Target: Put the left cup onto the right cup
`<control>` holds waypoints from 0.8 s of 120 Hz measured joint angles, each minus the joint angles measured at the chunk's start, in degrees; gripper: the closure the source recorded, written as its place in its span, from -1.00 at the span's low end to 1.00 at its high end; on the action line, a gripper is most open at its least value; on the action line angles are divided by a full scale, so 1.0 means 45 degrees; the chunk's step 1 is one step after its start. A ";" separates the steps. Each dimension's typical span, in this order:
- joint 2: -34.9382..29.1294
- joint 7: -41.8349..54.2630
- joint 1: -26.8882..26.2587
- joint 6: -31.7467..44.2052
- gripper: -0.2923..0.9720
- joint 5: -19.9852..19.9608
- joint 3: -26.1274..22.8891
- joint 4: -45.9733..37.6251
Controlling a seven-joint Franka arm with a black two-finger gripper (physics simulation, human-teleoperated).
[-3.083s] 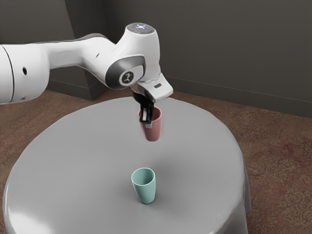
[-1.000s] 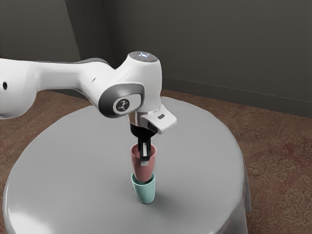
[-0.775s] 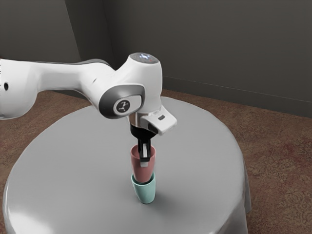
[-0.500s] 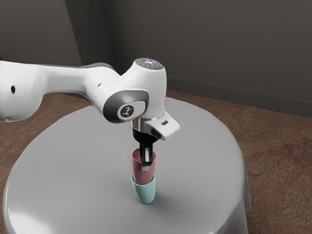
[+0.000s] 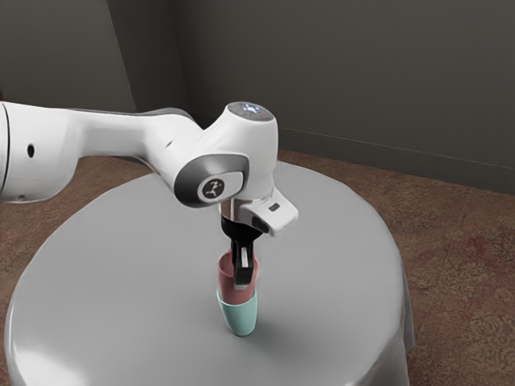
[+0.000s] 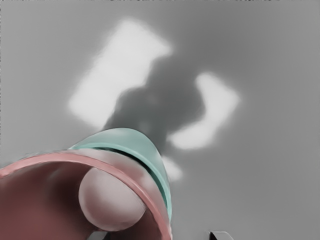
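Observation:
The pink cup (image 5: 228, 286) stands upright, its lower part sunk into the teal cup (image 5: 239, 316) near the round table's front. My gripper (image 5: 241, 272) comes straight down from above and is open around the pink cup's rim, one finger inside and one outside, on the side toward the exterior view's right. In the wrist view the pink cup's rim and inside (image 6: 45, 200) sit right under my hand, with the teal cup's rim (image 6: 135, 145) showing just around it.
The grey round table (image 5: 338, 241) carries both cups and drops off at its draped edge all around. Bright light patches and my hand's shadow lie on the tabletop (image 6: 270, 60). Brown carpet (image 5: 459, 265) and dark walls surround it.
My hand carried the pink cup from mid-air over to the teal cup and, over the last second, lowered it deeper inside. The teal cup stayed put.

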 joint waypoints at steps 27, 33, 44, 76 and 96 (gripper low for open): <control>-0.0096 -0.0016 0.0007 -0.0053 -0.34 -0.0010 -0.0001 0.0014; -0.0127 -0.0019 0.0003 -0.0064 -0.38 -0.0010 0.0000 0.0014; -0.0164 -0.0026 -0.0006 -0.0078 -0.43 -0.0011 0.0002 0.0014; -0.0406 0.0072 0.0052 -0.0147 -0.51 -0.0011 -0.0001 0.0384; -0.0392 0.0504 0.0455 -0.0353 -0.52 0.0003 0.0057 0.1127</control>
